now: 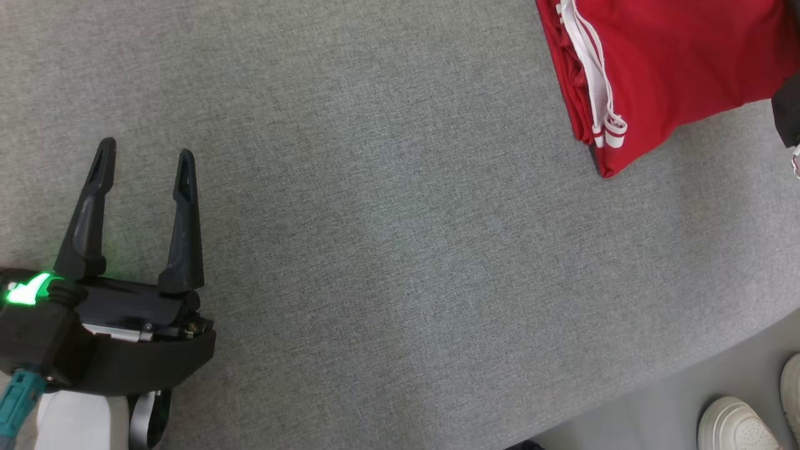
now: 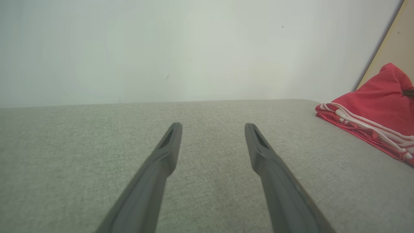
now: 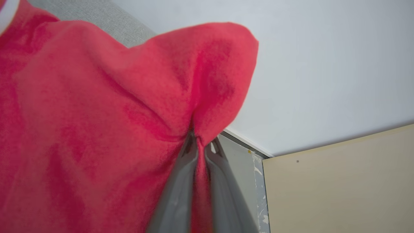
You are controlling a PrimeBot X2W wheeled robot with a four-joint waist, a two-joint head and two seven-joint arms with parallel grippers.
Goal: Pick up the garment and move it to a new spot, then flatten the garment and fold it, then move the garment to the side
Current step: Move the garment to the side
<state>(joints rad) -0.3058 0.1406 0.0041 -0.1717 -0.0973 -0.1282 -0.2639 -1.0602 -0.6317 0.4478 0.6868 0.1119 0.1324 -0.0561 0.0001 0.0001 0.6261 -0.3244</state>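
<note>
right gripper (image 3: 202,142) is clamping tight on a fold of the red white-striped garment (image 1: 675,62) | garment is lying between 2 and 3 o'clock from left gripper (image 1: 147,150), well apart | left gripper is gaping wide, empty

Surface: grey woven fabric-covered surface (image 1: 400,250); its near right edge runs in a curve.
Left gripper (image 1: 147,150): over the near left of the surface, two long dark fingers spread apart, nothing between them; green light (image 1: 28,290) lit on its base.
Garment: red fabric garment (image 1: 675,56) with white stripe trim, folded, lying at the far right, layered edges facing left.
Footwear: white shoes (image 1: 734,425) on the pale floor (image 1: 656,406) past the near right edge.
</note>
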